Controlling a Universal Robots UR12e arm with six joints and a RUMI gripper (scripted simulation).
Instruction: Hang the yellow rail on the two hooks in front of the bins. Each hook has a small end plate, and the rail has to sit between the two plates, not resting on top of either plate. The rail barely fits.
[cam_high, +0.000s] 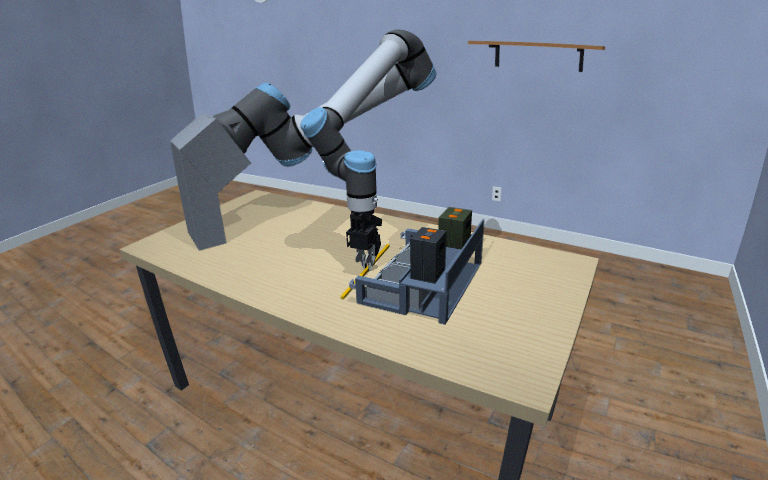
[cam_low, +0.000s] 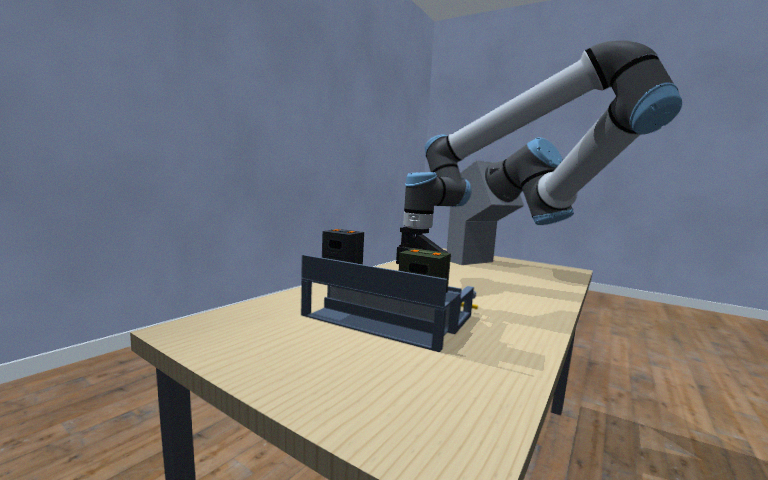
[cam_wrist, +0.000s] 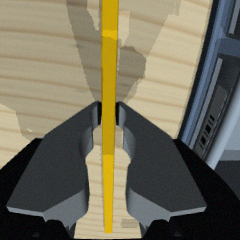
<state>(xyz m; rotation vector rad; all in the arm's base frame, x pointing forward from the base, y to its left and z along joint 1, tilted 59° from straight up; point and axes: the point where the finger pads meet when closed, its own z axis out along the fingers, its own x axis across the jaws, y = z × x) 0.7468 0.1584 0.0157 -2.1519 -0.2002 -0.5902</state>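
We are in a plain room set up as a robot test cell: bare blue-grey walls (cam_high: 623, 141), wood plank floor (cam_high: 84, 396), white baseboard (cam_high: 623, 244), a wall outlet (cam_high: 496, 193), one small wall shelf (cam_high: 535, 44), and a single wooden bench (cam_high: 509, 339).
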